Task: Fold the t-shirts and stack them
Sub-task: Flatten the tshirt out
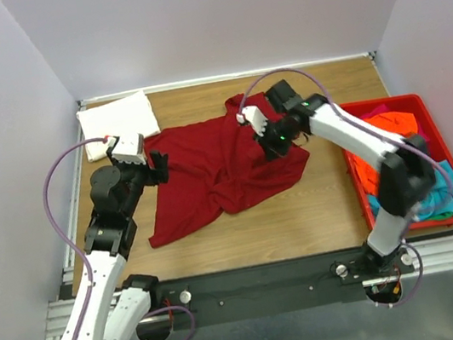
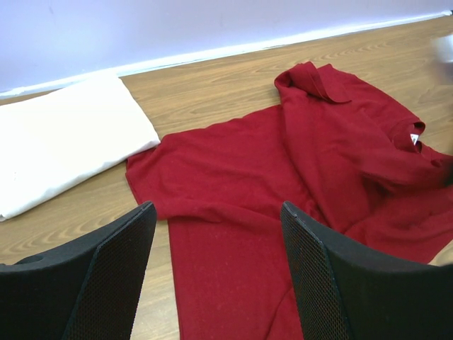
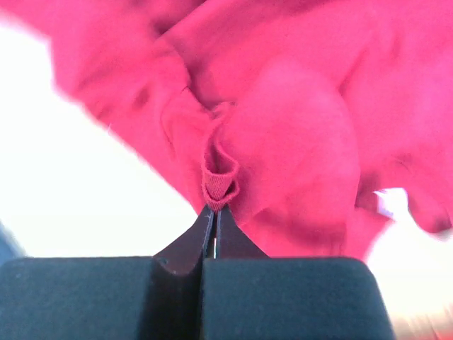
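Two shirts lie on the one table (image 1: 319, 207): one red shirt (image 1: 226, 170) and one white shirt (image 1: 117, 118). There is one bin (image 1: 429, 224). The heap inside it shows three colours, so probably three more: one orange shirt (image 1: 388, 129), one teal shirt (image 1: 430, 202) and one magenta shirt (image 1: 377, 112), though the tangle makes that count unsure. That would be five shirts in all. There are two arms, the left arm (image 1: 96, 268) and the right arm (image 1: 359, 136), and two grippers, the left gripper (image 1: 158, 165) and the right gripper (image 1: 268, 150).
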You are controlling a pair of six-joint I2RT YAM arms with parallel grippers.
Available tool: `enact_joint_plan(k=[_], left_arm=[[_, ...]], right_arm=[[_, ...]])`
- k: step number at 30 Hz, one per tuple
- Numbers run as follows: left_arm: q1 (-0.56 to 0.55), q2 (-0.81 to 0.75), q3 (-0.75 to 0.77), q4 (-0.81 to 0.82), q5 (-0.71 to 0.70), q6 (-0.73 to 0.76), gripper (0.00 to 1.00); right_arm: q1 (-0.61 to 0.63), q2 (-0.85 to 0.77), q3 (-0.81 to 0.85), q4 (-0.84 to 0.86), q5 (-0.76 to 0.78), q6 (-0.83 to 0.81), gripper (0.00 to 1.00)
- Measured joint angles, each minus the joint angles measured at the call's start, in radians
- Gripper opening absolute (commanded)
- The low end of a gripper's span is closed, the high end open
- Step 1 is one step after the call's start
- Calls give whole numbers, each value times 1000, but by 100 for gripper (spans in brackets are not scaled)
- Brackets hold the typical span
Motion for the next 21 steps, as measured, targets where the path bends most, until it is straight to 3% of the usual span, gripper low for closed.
enact_joint_plan(k=[4,7,8,10,11,13,14,15,17,21], left_arm=[[0,-10,0,5,16,0,78],[0,-11,-1,13,38,2,78],[0,-11,-2,18,50,3,78],[0,-9,-5,25,67,3,78],[0,-7,-6,26,74,3,78],[0,-3,-8,27,87,4,78],[0,-3,-10,27,92,3,78],[0,-3,-13,28,96,3,78],[0,-2,-16,29,106,3,78],[0,21,-20,43,119,-1,78]], right_arm=[[0,-521,-279,-148,18,-226,1],[-5,-795,-482,-307,76,-323,1],[-19,-841,-530,-329,92,-338,2],[-59,-892,-613,-370,143,-351,14],[-82,-898,-646,-384,166,-352,35],[-152,-919,-682,-402,195,-353,44],[-185,-939,-684,-402,204,-350,58],[-203,-954,-684,-400,208,-344,63],[-240,-1010,-684,-373,226,-314,71],[-244,-1014,-680,-305,227,-262,73]])
